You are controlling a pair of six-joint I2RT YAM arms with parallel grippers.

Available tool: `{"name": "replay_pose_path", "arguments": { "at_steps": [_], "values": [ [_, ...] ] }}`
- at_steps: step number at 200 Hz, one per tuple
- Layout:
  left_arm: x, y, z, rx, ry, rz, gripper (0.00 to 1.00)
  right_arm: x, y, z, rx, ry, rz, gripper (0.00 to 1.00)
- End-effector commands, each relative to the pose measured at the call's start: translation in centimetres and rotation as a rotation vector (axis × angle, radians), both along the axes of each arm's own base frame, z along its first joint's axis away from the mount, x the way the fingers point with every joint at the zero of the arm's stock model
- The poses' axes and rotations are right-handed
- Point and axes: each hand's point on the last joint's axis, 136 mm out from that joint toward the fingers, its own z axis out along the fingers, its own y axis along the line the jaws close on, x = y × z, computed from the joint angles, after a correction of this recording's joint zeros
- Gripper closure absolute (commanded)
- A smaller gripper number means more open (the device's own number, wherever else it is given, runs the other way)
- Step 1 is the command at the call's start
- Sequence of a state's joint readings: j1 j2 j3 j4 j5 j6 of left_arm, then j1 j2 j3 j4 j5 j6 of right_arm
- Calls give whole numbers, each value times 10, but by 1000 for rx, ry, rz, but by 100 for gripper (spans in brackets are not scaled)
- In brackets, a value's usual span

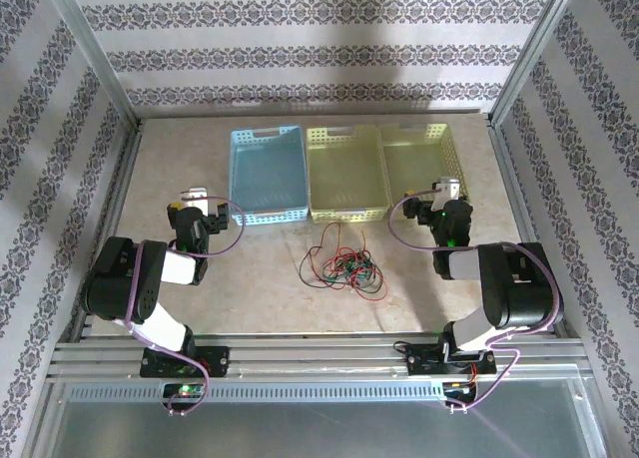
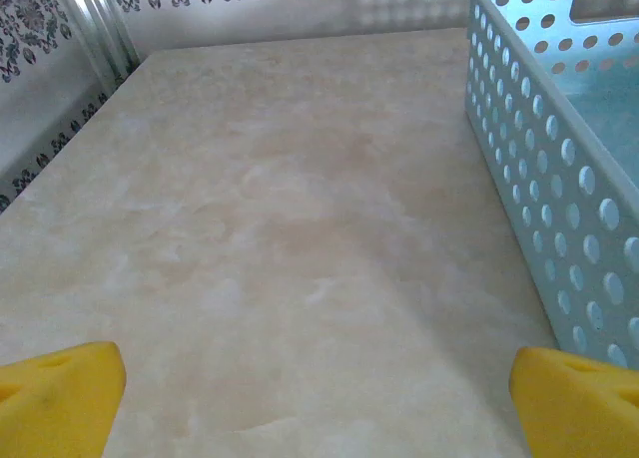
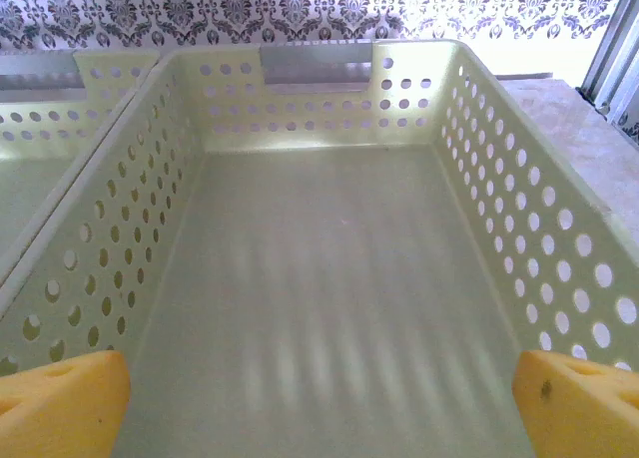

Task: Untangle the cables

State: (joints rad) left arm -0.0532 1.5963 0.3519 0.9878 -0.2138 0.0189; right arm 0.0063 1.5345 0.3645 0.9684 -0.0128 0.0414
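The cables (image 1: pixel 342 263), thin red, black and dark green wires, lie in one tangled heap on the table between the two arms, just in front of the baskets. My left gripper (image 1: pixel 196 201) hovers to the left of the blue basket (image 1: pixel 268 169), well away from the tangle. In the left wrist view this gripper (image 2: pixel 318 403) is open, its yellow fingertips (image 2: pixel 60 393) wide apart over bare table. My right gripper (image 1: pixel 449 193) hangs over the near end of the right yellow basket (image 1: pixel 423 151). The right wrist view shows that gripper (image 3: pixel 321 403) open above the empty basket floor.
Three perforated baskets stand side by side at the back: blue, a middle yellow one (image 1: pixel 344 174) and the right yellow one. The blue basket's wall (image 2: pixel 559 169) is close on the left gripper's right. Metal frame posts and patterned walls enclose the table (image 1: pixel 250 288).
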Motion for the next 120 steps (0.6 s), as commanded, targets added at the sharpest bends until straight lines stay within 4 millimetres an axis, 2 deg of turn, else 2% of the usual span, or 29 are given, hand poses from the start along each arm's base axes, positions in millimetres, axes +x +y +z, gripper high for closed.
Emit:
{"name": "replay_pose_path", "arguments": {
  "at_steps": [1,120],
  "values": [
    [5,-6,9,-15,-43,-18,1,2,1,3,8,-8,13,2],
    [5,-6,9,-15,-44,-18,1,2,-1,2,28,-8,22,2]
  ]
}}
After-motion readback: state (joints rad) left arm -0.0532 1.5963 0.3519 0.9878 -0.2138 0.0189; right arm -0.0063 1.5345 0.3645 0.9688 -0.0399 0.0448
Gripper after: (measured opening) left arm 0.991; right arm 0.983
